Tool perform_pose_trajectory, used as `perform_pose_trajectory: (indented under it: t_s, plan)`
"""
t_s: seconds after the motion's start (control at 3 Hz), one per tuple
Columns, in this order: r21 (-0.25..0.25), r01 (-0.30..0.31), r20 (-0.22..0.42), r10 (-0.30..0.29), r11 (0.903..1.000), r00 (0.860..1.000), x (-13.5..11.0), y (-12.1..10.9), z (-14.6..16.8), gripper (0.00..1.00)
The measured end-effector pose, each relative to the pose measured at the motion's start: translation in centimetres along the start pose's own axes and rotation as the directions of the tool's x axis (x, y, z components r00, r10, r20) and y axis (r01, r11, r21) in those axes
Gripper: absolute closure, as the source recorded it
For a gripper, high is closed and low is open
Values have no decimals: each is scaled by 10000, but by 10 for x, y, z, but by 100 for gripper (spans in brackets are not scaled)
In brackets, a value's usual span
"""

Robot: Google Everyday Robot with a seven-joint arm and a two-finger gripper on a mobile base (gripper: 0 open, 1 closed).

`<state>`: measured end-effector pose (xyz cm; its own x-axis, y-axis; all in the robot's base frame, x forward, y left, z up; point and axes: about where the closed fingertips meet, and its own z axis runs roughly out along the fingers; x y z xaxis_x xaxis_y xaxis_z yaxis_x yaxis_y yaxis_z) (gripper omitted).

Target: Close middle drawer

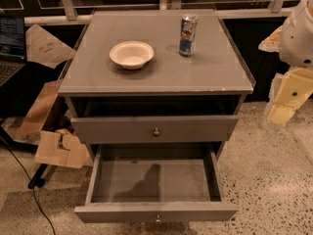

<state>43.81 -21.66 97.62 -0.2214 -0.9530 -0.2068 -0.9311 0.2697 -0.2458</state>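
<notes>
The middle drawer point(155, 181) is a long shallow grey box pulled far out of the grey cabinet point(156, 77). It is empty, and its slim front panel point(155, 212) with a small round knob point(157, 218) is near the bottom edge of the view. Above it, a drawer with a taller front panel point(155, 129) and a knob point(156, 131) stands slightly out. My gripper point(282, 110) hangs at the right edge of the view beside the cabinet. It is higher than the cabinet top, well apart from the middle drawer, and touches nothing.
On the cabinet top stand a white bowl point(131, 54) and a blue drink can point(188, 35). Cardboard pieces point(59, 148) and a black cable point(29, 180) lie on the floor at the left. A laptop point(11, 43) is at the far left. Speckled floor point(264, 180) spreads to the right.
</notes>
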Motion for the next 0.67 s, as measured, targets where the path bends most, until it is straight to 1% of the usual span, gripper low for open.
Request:
perform_pose_trajectory:
  t_s: [0.33, 0.67]
  plan:
    - [0, 0, 0, 0, 10000, 10000, 0, 0, 0, 0]
    - [23, -247, 593, 246, 9997, 9979, 6, 7, 7, 0]
